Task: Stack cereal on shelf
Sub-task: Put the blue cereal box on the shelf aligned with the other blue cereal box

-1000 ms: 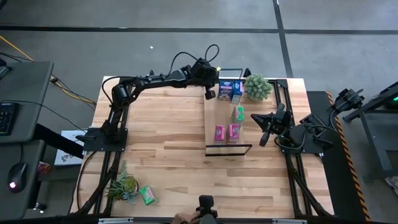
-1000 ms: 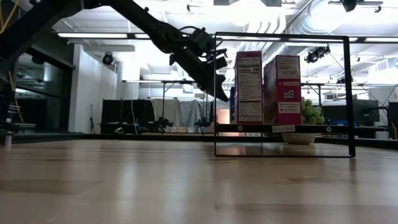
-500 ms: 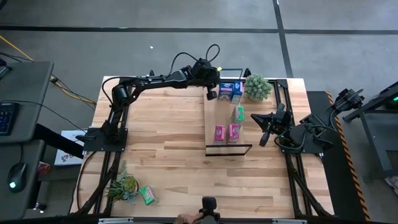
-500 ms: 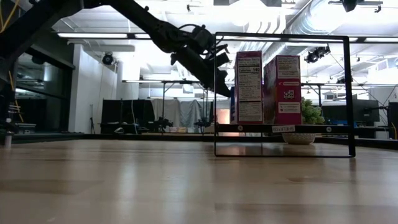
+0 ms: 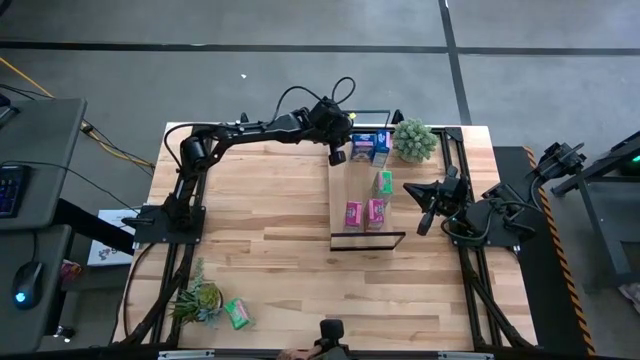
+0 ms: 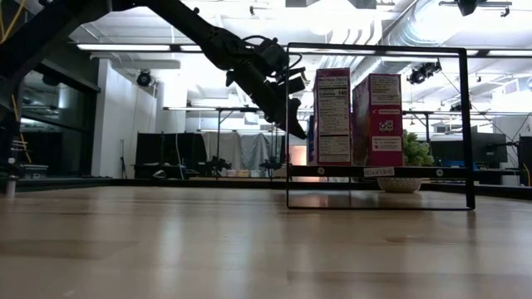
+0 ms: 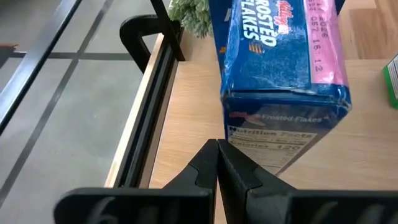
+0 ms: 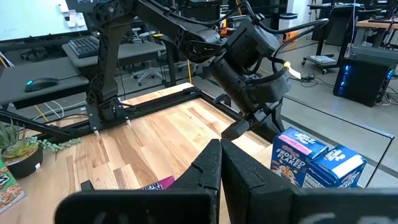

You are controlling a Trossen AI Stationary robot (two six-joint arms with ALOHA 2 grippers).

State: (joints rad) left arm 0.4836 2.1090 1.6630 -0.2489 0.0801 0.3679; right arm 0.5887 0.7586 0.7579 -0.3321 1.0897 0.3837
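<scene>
The shelf (image 5: 350, 180) is a light plank in a black wire frame, right of the table's centre. On it stand two blue cereal boxes (image 5: 372, 146) at the far end, a green one (image 5: 383, 182) in the middle and two pink ones (image 5: 364, 212) near the front. Another green box (image 5: 237, 314) lies on the table near the front left corner. My left gripper (image 5: 338, 156) is shut, slanting down just left of the blue Frosted Flakes box (image 7: 283, 74); a gap shows between them in the right wrist view. My right gripper (image 5: 422, 222) waits shut, right of the shelf.
A spiky green plant (image 5: 413, 140) stands at the shelf's far right, close to the blue boxes. A second potted plant (image 5: 197, 298) sits by the loose green box at the front left. The wood between the left arm's base and the shelf is bare.
</scene>
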